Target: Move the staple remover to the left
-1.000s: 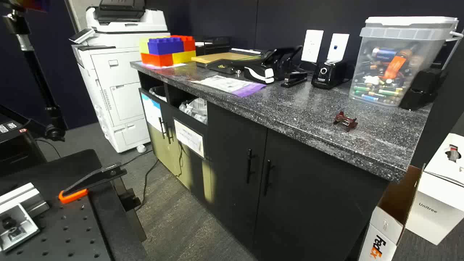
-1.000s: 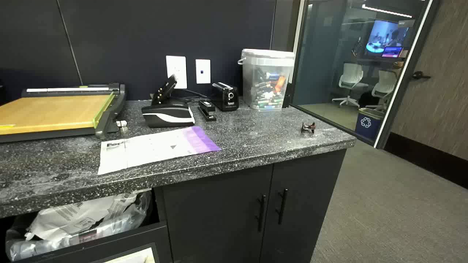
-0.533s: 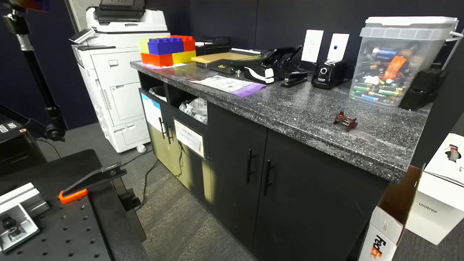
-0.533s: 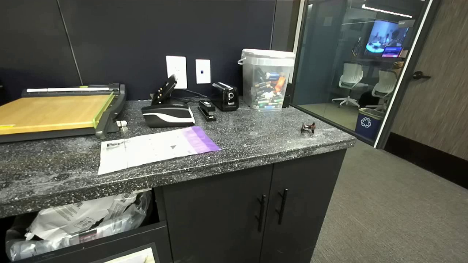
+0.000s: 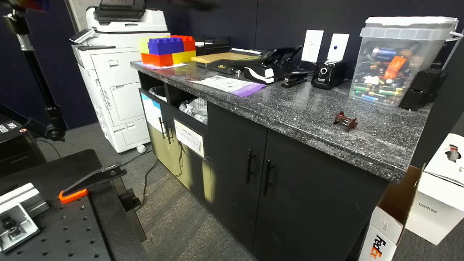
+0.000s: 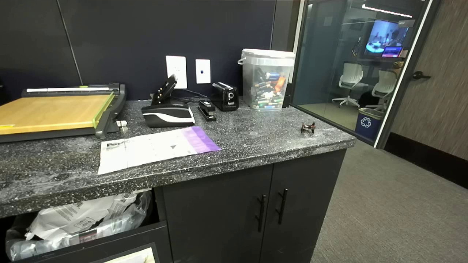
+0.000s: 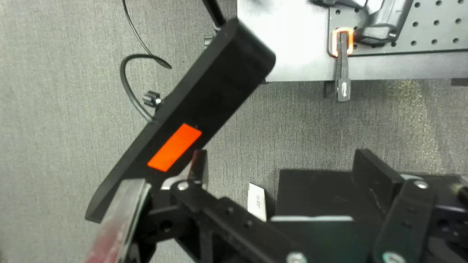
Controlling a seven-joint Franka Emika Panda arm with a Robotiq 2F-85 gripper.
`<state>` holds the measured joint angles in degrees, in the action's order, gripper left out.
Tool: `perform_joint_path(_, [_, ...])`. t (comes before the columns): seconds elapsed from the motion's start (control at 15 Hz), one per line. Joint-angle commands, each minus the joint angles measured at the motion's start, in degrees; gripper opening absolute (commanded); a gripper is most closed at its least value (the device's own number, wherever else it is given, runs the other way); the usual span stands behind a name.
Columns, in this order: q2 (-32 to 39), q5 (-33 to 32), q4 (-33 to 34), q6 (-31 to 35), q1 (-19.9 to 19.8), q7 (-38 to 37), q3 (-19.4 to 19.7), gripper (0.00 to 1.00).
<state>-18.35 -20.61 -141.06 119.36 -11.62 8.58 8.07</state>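
The staple remover is a small dark reddish-brown claw-shaped item. It lies on the speckled counter near its end, in both exterior views (image 5: 345,121) (image 6: 308,128). My gripper (image 7: 284,160) is open in the wrist view, its two fingers wide apart with nothing between them. The wrist view shows floor and furniture below, and the staple remover is out of view there. A dark blurred shape (image 5: 195,4) at the top edge of an exterior view may be part of my arm; I cannot tell.
On the counter (image 6: 256,135) stand a clear battery bucket (image 6: 268,82), a black sharpener (image 6: 225,96), a stapler (image 6: 207,110), a hole punch (image 6: 168,115), a paper sheet (image 6: 157,148) and a paper cutter (image 6: 55,113). A black bar with an orange sticker (image 7: 219,84) is close in the wrist view.
A dark blurred shape has come in at the top edge of an exterior view. The staple remover and the other counter items have not moved.
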Motion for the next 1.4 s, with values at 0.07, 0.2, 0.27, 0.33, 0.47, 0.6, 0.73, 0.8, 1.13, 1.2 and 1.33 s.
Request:
perform_joint_path(0.07, [17.55, 3.93, 16.99, 0.58, 1.72, 0.04, 0.41, 1.00])
perform_joint_path(0.2, [23.24, 4.29, 24.05, -0.81, 2.45, -0.10, -0.36, 1.00])
perform_joint_path(0.27, [26.11, 4.18, 27.61, -0.54, 2.83, -0.18, -0.57, 1.00])
perform_joint_path(0.33, [29.07, 4.53, 31.16, -0.35, 3.09, 0.08, -0.72, 1.00])
perform_joint_path(0.47, [35.54, 6.17, 38.11, 1.55, 3.28, 0.19, -0.88, 1.00])
perform_joint_path(0.6, [41.82, 10.20, 44.97, 2.57, 2.94, -0.27, -1.45, 1.00])
perform_joint_path(0.73, [47.96, 14.41, 51.61, 4.88, 2.10, -0.95, -2.11, 1.00])
perform_joint_path(0.8, [51.12, 17.26, 54.86, 4.46, 1.58, -1.38, -2.72, 1.00])
perform_joint_path(1.13, [66.32, 21.31, 70.32, 4.20, 2.67, -4.20, -4.73, 1.00])
perform_joint_path(1.2, [69.13, 21.38, 73.28, 4.32, 3.19, -4.85, -5.12, 1.00])
perform_joint_path(1.33, [74.79, 21.05, 79.28, 4.92, 4.63, -6.76, -5.83, 1.00])
